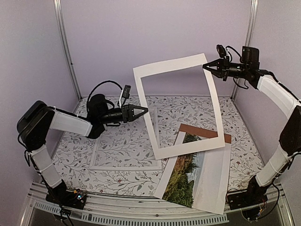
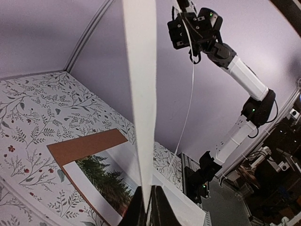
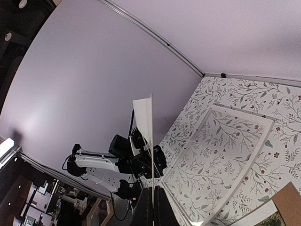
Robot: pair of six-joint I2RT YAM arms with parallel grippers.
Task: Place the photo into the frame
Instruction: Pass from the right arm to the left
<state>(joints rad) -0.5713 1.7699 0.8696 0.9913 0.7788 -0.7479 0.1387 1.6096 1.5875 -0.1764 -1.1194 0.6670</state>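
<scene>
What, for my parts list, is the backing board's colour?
The backing board is brown; the left wrist view shows it best.

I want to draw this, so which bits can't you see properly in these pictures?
- Top view: the held-up white mat covers a strip of the photo and of the frame.
- The brown backing board lies mostly under the photo.
- Right wrist view: the picture edge cuts off all but a photo corner.
- Left wrist view: the mat hides a strip of the photo.
</scene>
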